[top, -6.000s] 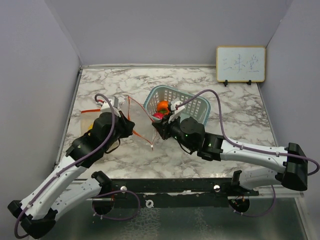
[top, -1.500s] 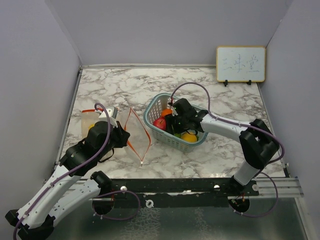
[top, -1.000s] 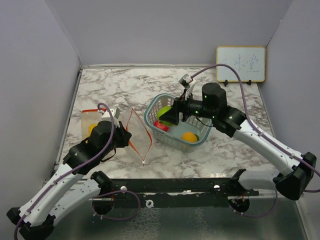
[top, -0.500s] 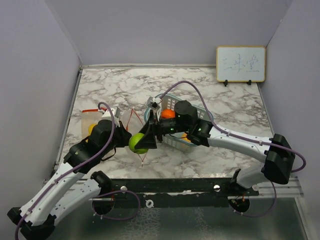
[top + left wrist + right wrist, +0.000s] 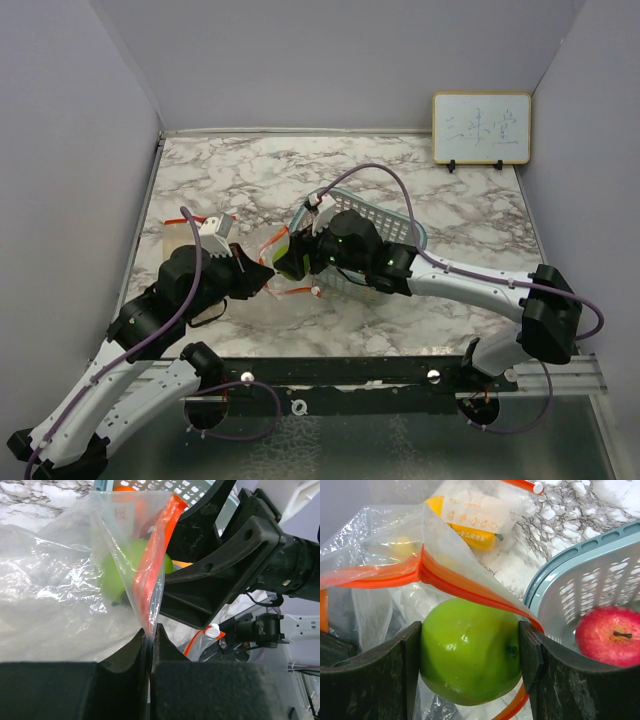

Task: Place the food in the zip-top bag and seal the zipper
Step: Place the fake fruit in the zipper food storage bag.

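The zip-top bag lies clear and crinkly at the left, its mouth facing the basket. My left gripper is shut on the bag's mouth edge, just under the orange-red zipper, and holds that edge up. A green apple is clamped in my right gripper right at the mouth, under the upper zipper strip. A yellow piece of food shows inside another bag behind this one. In the top view the green apple sits between my left gripper and my right gripper.
The teal lattice basket stands just right of the bag, with a red apple in it. The zipper's white slider hangs near the front. A small whiteboard leans at the back right. Walls close three sides.
My right gripper has carried the green apple from the basket leftward and up to the bag's mouth. My left gripper has shifted toward the front, still holding the bag's edge.
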{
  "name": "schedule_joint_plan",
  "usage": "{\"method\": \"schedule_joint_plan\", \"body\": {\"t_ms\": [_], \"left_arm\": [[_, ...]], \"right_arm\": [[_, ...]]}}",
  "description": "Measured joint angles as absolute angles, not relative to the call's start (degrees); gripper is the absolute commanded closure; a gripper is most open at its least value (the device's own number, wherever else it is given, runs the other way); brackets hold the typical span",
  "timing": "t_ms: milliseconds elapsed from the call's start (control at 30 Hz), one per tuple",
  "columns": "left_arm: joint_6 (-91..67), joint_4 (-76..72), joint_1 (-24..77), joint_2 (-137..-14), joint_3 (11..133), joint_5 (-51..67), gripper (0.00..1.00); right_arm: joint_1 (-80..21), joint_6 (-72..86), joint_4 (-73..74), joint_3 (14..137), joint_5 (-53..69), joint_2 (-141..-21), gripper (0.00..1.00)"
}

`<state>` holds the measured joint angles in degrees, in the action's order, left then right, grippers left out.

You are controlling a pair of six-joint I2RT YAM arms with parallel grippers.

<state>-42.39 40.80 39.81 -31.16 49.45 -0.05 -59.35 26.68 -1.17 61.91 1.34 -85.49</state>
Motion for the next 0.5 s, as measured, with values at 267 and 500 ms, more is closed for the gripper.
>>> {"method": "schedule_joint_plan", "body": {"t_ms": [267, 500], "left_arm": [[-43.42, 38.35, 39.81, -30.68, 46.94, 0.95, 1.0], [-43.42, 39.68, 39.81, -29.39, 45.47, -3.9, 1.0]], "right_arm": [[-60.82, 23.68, 0.8, 62.43, -2.31, -83.09, 0.0], [-61.08, 23.24, 4.4, 62.43, -3.81, -74.19, 0.0]]}}
